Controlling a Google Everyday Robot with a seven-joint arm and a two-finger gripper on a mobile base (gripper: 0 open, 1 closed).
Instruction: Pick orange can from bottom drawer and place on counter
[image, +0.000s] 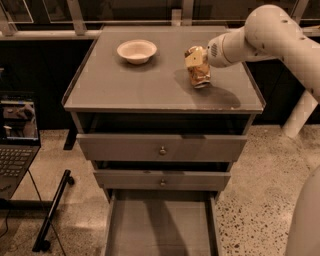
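White bowl sits back-left on the table, well apart from the drop spot. Bottom drawer is open below. Orange can is over the table's R half, tilted, base at or just above the surface, can't tell which. Gripper is opening at its upper part. Imo: let can seat flat, finish the release, away from R edge.

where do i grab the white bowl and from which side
Pinch the white bowl by its rim, from straight above: it sits upright and open on the counter, sides low and flared. The gripper, to its right in view, is letting go of the orange can.
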